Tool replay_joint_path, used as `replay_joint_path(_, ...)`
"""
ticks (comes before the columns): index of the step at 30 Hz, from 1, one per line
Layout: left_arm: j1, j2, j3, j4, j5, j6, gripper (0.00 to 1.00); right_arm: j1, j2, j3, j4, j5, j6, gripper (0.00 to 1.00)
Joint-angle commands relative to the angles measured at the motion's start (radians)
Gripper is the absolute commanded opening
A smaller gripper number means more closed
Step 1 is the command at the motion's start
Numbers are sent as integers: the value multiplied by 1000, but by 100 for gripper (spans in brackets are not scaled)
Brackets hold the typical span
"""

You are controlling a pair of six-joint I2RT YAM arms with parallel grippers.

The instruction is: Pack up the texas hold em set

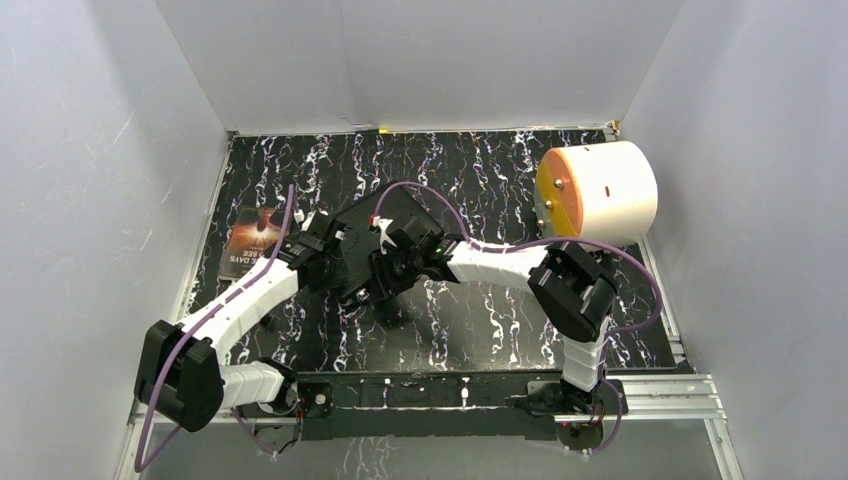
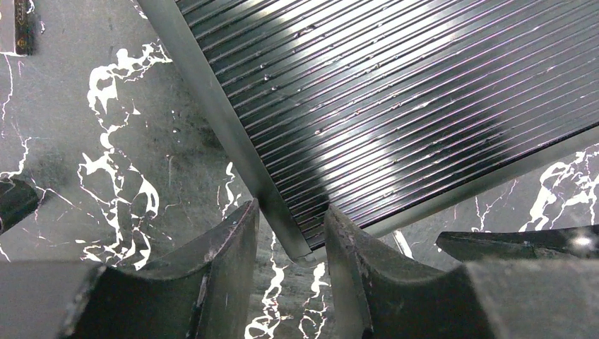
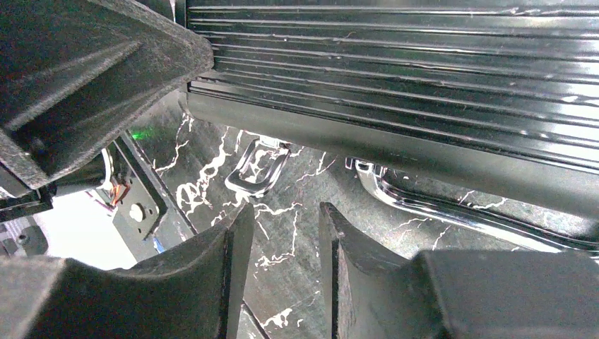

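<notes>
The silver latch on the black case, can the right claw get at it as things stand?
Probably yes. In the right wrist view the latch hangs off the case just ahead of the open right claw, only bare tabletop between. The left arm crowds the upper left but looks clear.

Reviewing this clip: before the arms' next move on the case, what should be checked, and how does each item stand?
1. The left gripper straddles a corner of the case: ok.
2. Its jaws clamped firmly on that corner: cannot tell.
3. The right gripper on the case: not ok, jaws apart with nothing between them.
4. The latch fastened: cannot tell.
5. The white cylinder apart from the case: ok.
</notes>
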Motion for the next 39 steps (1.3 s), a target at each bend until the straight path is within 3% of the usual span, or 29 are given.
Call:
replay_joint_path(1, 5, 9, -21, -25, 3, 6, 37, 4, -26, 48, 49, -19, 1, 49)
replay_joint_path(19, 5, 7, -38, -21, 18, 9, 35, 4, 25, 92, 41, -17, 38, 45)
replay_joint_path(32, 5, 15, -45, -13, 25, 11, 34, 13, 60, 27, -2, -30, 17, 22)
replay_joint_path(39, 5, 24, -35, -14, 34, 18, 34, 33, 68, -19, 62, 67, -31, 17)
